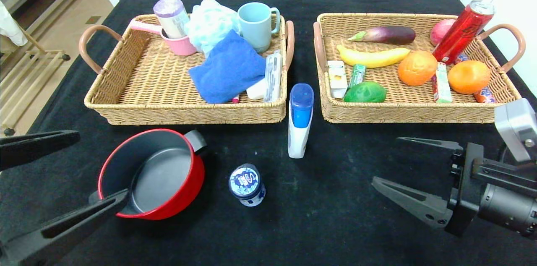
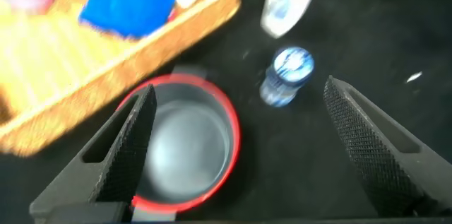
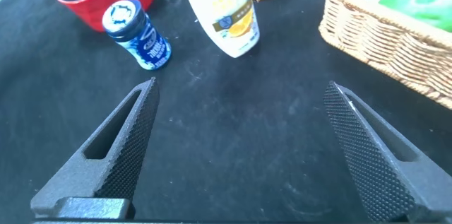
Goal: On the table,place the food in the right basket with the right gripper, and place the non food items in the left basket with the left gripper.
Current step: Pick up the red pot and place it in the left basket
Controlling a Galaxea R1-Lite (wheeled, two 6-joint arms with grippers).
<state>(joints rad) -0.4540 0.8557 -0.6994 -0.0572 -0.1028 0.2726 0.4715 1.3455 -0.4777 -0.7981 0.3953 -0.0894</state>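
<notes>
Red pot with dark grey inside, white blue-capped bottle and small blue-and-white tub remain unsorted; my left claw and right claw hover spread, empty.

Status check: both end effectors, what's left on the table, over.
Left end effector open, at red pot. Right end effector open, empty. Tub, white bottle still on cloth. Nothing blocking.

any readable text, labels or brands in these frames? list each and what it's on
None reads cleanly.
White bottle: blue lettering and an orange emblem, cut off and too blurred to read.
Small tub: blue-and-white lid print, too small.
Red can: dark markings, illegible.
Packs in the right basket: print too small.
</notes>
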